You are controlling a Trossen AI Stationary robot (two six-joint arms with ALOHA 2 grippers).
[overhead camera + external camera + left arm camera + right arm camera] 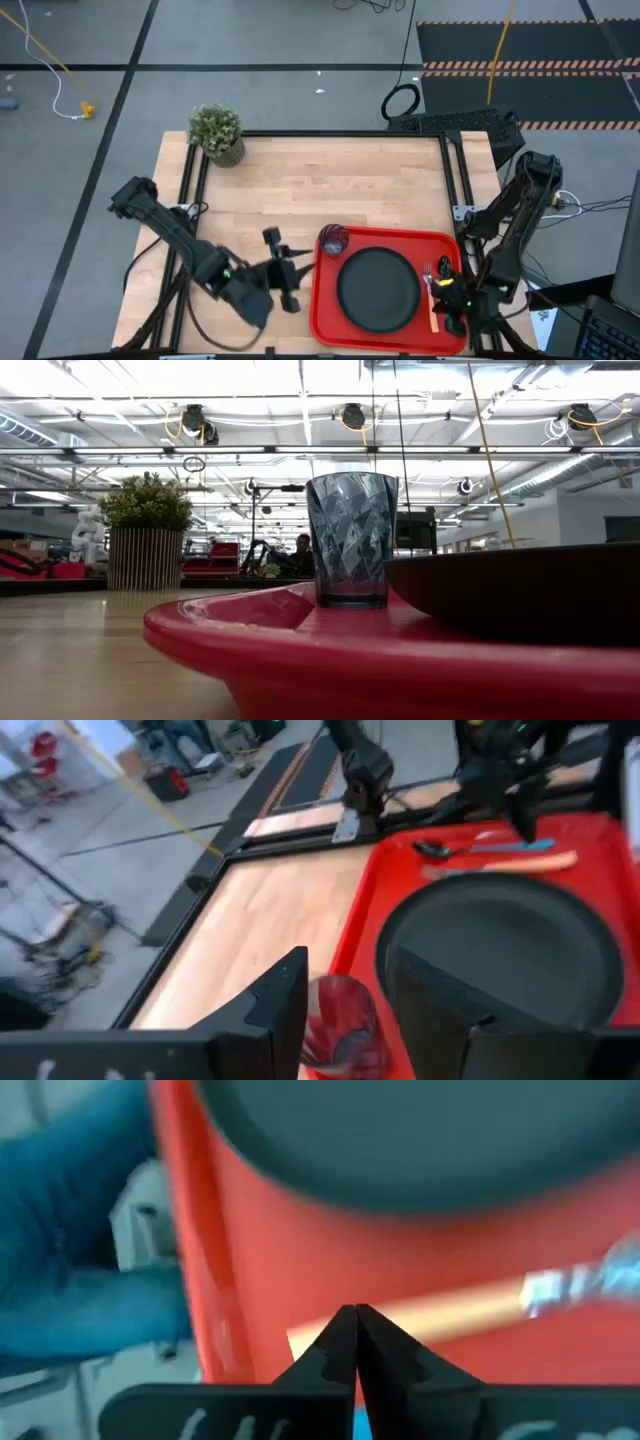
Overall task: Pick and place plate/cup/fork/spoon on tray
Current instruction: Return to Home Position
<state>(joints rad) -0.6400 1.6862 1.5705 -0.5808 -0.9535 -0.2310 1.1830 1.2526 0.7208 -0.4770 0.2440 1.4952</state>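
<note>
On the bright red rectangular plastic tray [325,312], with its rounded corners and raised rim, all four pieces are already laid out. The round matte black plate [377,287] fills the middle. The small faceted transparent glass tumbler [350,540] stands upright at the corner beside it. The slim orange-handled fork [505,865] and the light-blue-handled spoon [480,847] lie side by side along the right edge.

The placing looks finished, so the step in hand is judged to be the retreat to rest. The left gripper [298,270] sits over the pale wooden tabletop [320,190], just off the tray's edge, with its fingers partly open and holding nothing. The right gripper [356,1312] hovers low over the fork's handle, its fingertips pressed together on nothing.

Next, the right arm probably needs to rise straight up (the glossy tray would let a nudged handle slide). The left arm should back away without brushing the light tumbler. A potted plant [216,131] stands at the far corner.
</note>
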